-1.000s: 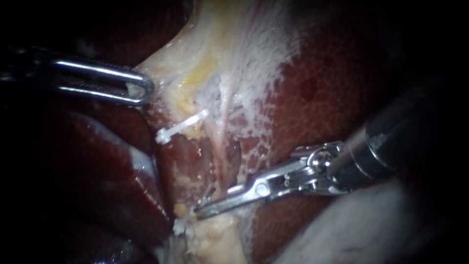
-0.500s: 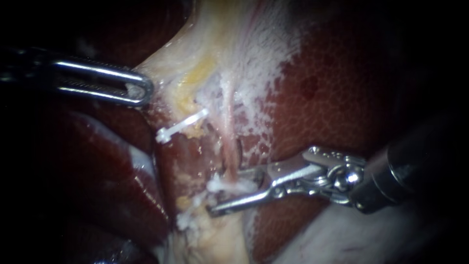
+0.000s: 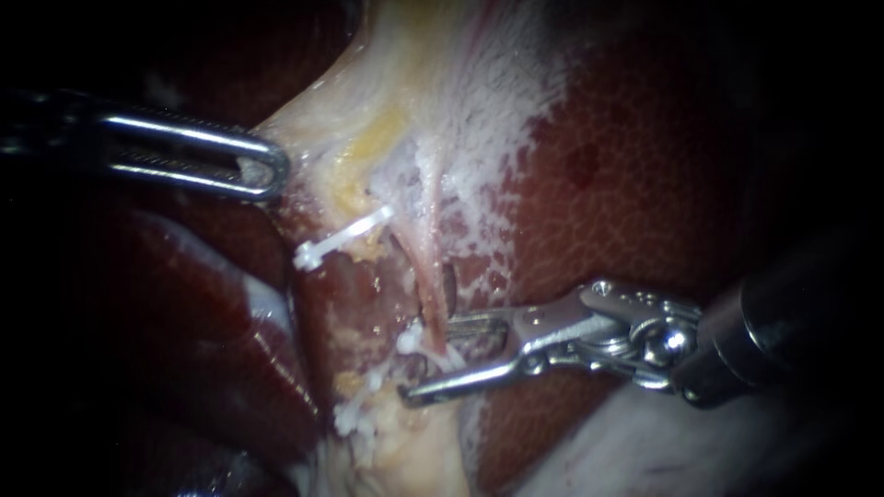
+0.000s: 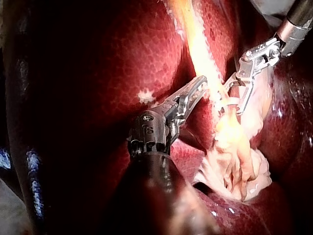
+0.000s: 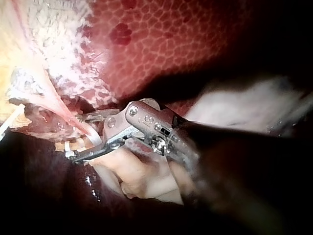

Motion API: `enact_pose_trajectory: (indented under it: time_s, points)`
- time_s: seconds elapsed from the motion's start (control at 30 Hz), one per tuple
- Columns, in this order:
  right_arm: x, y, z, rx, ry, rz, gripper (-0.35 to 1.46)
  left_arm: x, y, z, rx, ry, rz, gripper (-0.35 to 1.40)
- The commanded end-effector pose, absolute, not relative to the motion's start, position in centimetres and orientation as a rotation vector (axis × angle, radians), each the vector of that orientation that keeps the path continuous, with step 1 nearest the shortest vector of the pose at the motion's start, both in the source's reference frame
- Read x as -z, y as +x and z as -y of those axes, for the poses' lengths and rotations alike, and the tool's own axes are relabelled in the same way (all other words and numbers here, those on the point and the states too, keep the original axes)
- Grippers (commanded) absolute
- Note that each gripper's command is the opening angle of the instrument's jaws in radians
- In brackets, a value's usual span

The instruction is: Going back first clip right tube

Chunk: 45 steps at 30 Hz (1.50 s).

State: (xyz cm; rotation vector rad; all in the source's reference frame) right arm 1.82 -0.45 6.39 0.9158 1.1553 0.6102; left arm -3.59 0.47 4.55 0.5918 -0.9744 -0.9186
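A pink tube, the right tube (image 3: 425, 276), runs down between the open jaws of my right instrument (image 3: 425, 361), which comes in from the lower right. A white clip (image 3: 412, 342) sits across this tube just inside the jaw tips. Further left, another white clip (image 3: 343, 237) lies across the left tube. My left instrument (image 3: 267, 170) is shut on pale gallbladder tissue (image 3: 368, 110) and holds it up to the left. In the right wrist view the tube (image 5: 58, 107) passes between that instrument's spread jaws (image 5: 76, 137).
Dark red liver (image 3: 626, 184) fills the right side and a darker lobe (image 3: 221, 331) the lower left. Pale fatty tissue (image 3: 405, 451) lies below the jaws. A whitish soft mass (image 3: 663, 451) lies under the right instrument's shaft.
The right instrument's jaws went from nearly together to open, uncovering a white clip on the right tube. The instrument has drawn back a little to the right. The left instrument held still.
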Motion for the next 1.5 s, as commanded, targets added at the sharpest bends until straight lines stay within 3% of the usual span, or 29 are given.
enact_pose_trajectory:
  time_s: [0.03, 0.33, 0.63, 1.03, 1.5]
  points:
    - [-6.41, 1.85, 0.49, -0.593, 0.933, -1.151, 0.6, -4.55, -3.6, -0.47, 0.919, 0.592, 0.975, -0.35]
    - [-6.58, 2.02, 0.81, -0.505, 0.981, -1.14, 0.6, -4.55, -3.6, -0.47, 0.919, 0.591, 0.974, -0.35]
    - [-6.7, 2.08, 0.69, -0.441, 0.941, -1.16, 0.6, -4.56, -3.61, -0.47, 0.919, 0.59, 0.974, -0.35]
    - [-6.84, 2.14, 0.5, -0.222, 0.838, -1.229, 0.6, -4.57, -3.62, -0.45, 0.919, 0.589, 0.974, -0.35]
    - [-6.87, 1.95, 0.46, -0.19, 0.806, -1.246, 0.6, -4.56, -3.61, -0.45, 0.919, 0.59, 0.974, -0.35]
